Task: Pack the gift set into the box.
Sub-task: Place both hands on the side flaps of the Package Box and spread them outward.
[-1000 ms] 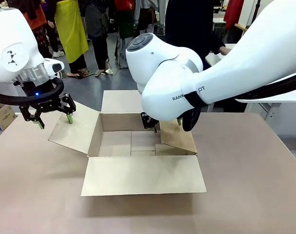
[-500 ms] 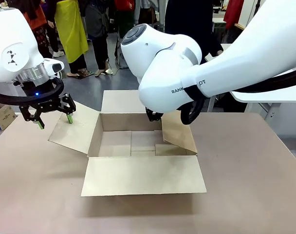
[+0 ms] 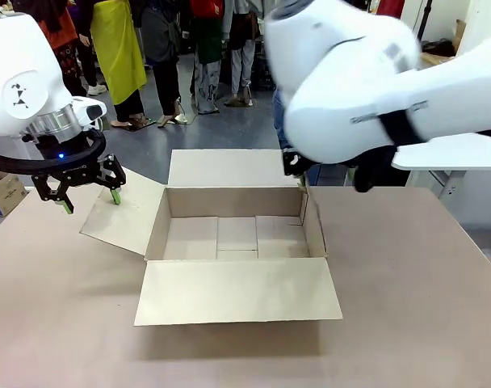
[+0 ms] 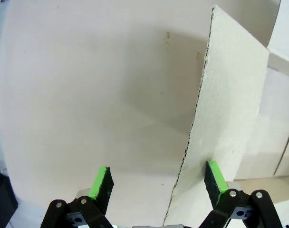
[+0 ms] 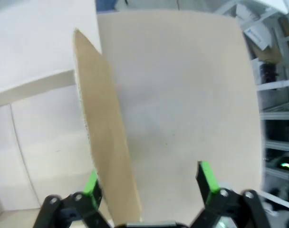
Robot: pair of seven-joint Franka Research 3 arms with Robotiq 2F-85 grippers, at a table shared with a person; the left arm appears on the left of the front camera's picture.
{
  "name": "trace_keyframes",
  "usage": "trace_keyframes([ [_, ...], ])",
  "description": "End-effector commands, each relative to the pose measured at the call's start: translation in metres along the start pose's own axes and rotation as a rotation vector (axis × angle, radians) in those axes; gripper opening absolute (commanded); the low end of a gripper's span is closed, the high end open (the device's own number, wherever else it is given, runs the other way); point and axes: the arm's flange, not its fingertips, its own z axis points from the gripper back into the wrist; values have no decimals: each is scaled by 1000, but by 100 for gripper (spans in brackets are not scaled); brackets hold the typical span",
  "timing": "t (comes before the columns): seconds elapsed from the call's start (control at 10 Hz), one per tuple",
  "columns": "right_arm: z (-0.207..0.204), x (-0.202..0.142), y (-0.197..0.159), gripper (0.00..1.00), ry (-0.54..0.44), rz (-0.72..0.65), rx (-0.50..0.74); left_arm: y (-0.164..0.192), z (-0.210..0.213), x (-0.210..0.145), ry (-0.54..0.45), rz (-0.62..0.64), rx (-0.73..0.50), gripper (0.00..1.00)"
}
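Plain brown cardboard box [image 3: 237, 291], taupe table [image 3: 407, 307], black left gripper [image 3: 92, 203] with green pads [image 4: 100, 183], white arms [image 3: 19, 65]

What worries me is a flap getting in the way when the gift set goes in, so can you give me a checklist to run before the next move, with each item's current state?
1. Box mouth faces up: ok.
2. Near flap lies flat outward: ok.
3. Left flap splays outward: ok.
4. Right flap clear of the opening: not ok, it stands upright at the rim.
5. Left gripper open over the left flap's edge: ok.
6. Right gripper open, right flap's edge between its fingers: ok.
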Motion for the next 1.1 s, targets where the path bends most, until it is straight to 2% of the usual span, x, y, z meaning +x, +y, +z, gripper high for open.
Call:
trace_keyframes([
  [0.0,-19,0,-60,100,53,-29,159,0,2,0,-2,7,17,100],
  [0.2,-44,-2,-104,100,85,-107,231,0,2,0,-2,7,17,100],
  [0.4,-91,-10,-136,100,112,-99,473,0,2,0,-2,7,17,100],
  [0.6,-129,-22,-151,100,118,-109,653,0,2,0,-2,7,17,100],
  [0.7,-95,-7,-140,100,85,-157,414,0,2,0,-2,7,17,100],
  [1.0,-95,-7,-140,100,85,-157,414,0,2,0,-2,7,17,100],
])
